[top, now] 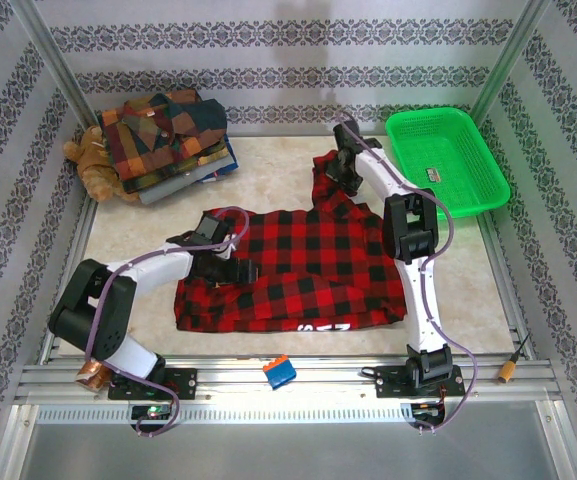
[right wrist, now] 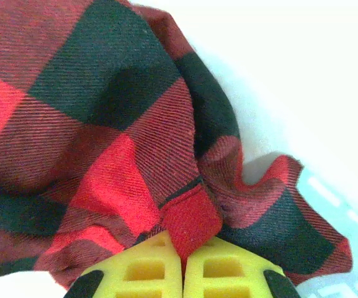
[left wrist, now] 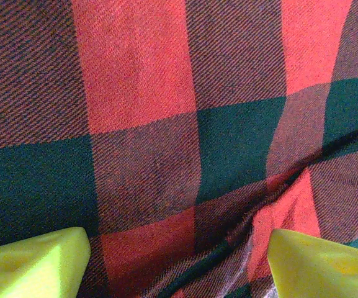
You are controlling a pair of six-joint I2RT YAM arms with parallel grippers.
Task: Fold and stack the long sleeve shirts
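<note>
Your red shirt (top: 298,265) lies spread mid-table, barely folded, with a sleeve bunched at the far side. Your right gripper (right wrist: 183,251) is pinched tight on its edge there. Your left gripper (left wrist: 179,264) sits jaws apart over the body, perhaps touching it. The folded pile (top: 168,140) sits far left; folding and stacking are yet to do.

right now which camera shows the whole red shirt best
Top external: the red shirt shows whole, mostly spread flat. Left wrist gives a close-up of its weave; right wrist a bunched edge pinched in the right tool.
</note>
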